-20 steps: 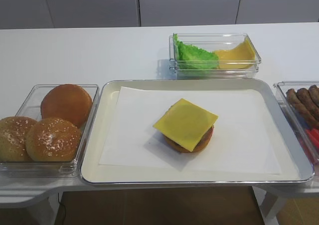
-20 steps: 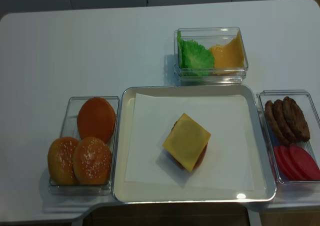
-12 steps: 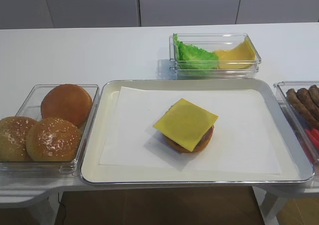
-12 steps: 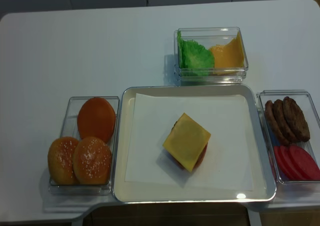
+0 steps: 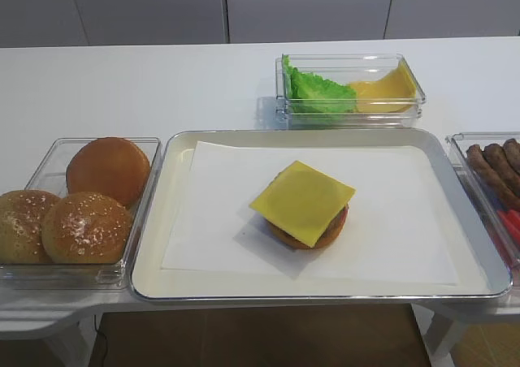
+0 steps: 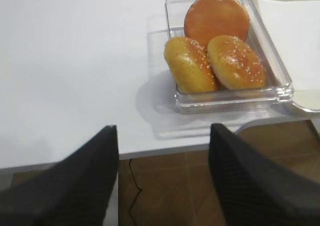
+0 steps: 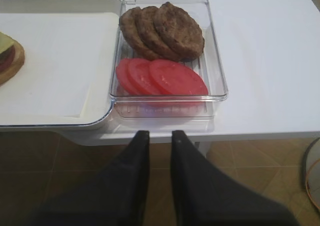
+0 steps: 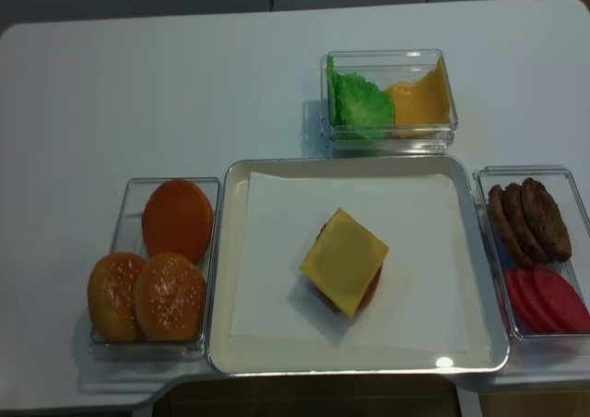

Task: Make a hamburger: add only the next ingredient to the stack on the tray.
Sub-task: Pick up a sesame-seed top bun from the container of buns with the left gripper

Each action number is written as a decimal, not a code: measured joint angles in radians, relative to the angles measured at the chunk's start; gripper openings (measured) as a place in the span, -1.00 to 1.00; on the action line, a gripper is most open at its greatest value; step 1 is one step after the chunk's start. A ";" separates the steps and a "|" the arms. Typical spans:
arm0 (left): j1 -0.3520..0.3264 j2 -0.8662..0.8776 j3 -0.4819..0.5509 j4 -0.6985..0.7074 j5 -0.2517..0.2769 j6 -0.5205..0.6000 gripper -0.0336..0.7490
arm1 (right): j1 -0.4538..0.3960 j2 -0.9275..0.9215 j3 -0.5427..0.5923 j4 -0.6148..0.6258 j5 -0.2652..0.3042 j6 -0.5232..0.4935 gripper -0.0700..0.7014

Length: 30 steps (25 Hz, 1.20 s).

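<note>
Left hand [image 6: 162, 178] released, hovers off desk's front-left edge, nothing held. Sesame bun top [image 6: 236, 62] in clear bin [image 6: 172, 6] near front-left corner, golden, domed, touching second seeded bun [image 6: 189, 65]; risk: grabbing both or smooth bun [image 6: 216, 18]. Cheese-topped stack [image 5: 304, 205] mid tray [image 5: 154, 213]; cheese could slip. Right hand [image 7: 157, 136] released, empty, off front-right edge.

stack [image 7: 9, 61] cut by frame edge, patty [image 5: 309, 235] under cheese [image 5: 302, 201]
</note>
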<state>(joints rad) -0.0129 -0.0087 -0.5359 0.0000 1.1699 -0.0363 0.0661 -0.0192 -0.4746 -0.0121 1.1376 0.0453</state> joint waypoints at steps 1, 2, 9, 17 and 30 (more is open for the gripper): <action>0.000 0.015 -0.012 0.000 -0.005 0.000 0.17 | 0.000 0.000 0.000 -0.001 0.000 0.000 -0.52; 0.000 0.042 -0.019 -0.005 -0.007 0.000 0.17 | 0.000 0.000 0.000 -0.001 0.000 0.000 -0.52; 0.000 0.318 -0.026 -0.064 -0.082 0.000 0.17 | 0.000 0.000 0.000 -0.001 0.000 0.000 -0.52; 0.000 0.635 -0.032 -0.156 -0.235 -0.048 0.17 | 0.000 0.000 0.000 -0.002 0.000 0.000 -0.53; 0.000 1.128 -0.304 -0.211 -0.247 -0.070 0.17 | 0.000 0.000 0.000 -0.003 0.000 0.002 -0.53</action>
<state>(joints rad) -0.0129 1.1190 -0.8401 -0.2114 0.9230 -0.1061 0.0661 -0.0192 -0.4746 -0.0151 1.1376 0.0471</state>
